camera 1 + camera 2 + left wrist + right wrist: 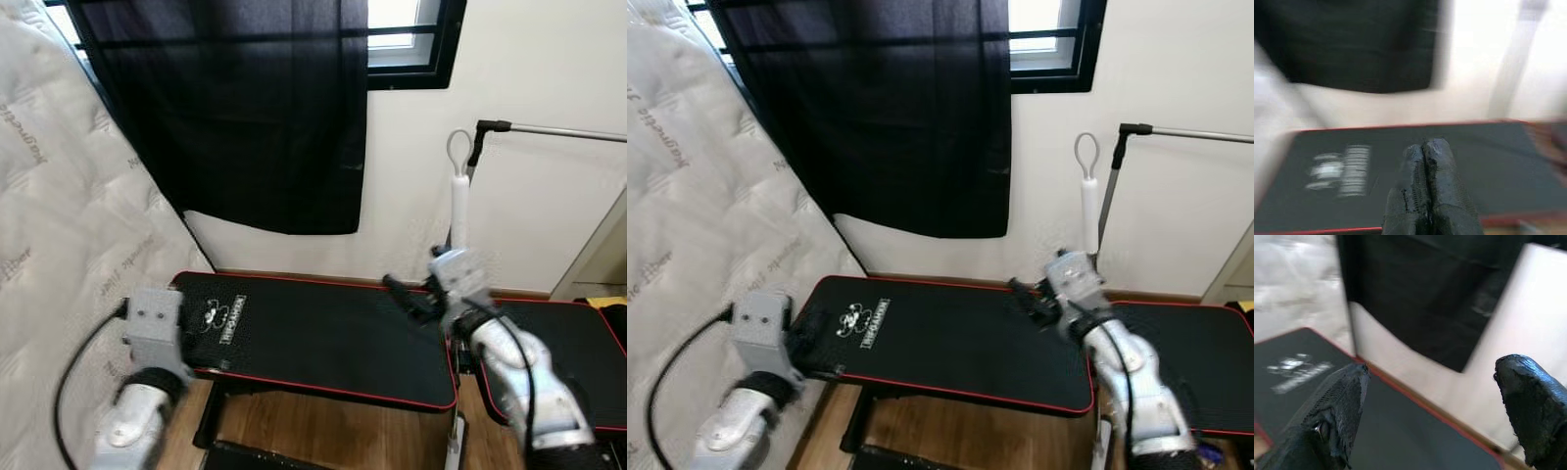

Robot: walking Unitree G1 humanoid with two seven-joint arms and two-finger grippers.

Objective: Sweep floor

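Nearest the head camera, both silver arms are raised over a black padded bench (323,338) edged in red. The left gripper (1424,147) is held above the logo end of the bench; in the left wrist view its two black fingers (1440,171) are seen pressed flat together with nothing between them. The right gripper (1432,396) is held over the far edge of the bench, just in front of the broom; in the right wrist view its fingers (1342,401) are spread wide and nothing is gripped.

Behind the right gripper, a white broom handle (459,211) with a loop at its top stands near upright close to the wall. Its head is not visible; a pale lower section is glimpsed beside the bench near the wooden floor (333,431). A quilted mattress (69,245) leans at the left, and a black curtain (235,108) hangs over the window beyond.

The handle is judged light, rigid and smooth, so slippage under a loose pinch is possible. A firm hold on the straight white shaft below the loop is recommended, with a second hold lower down for control.
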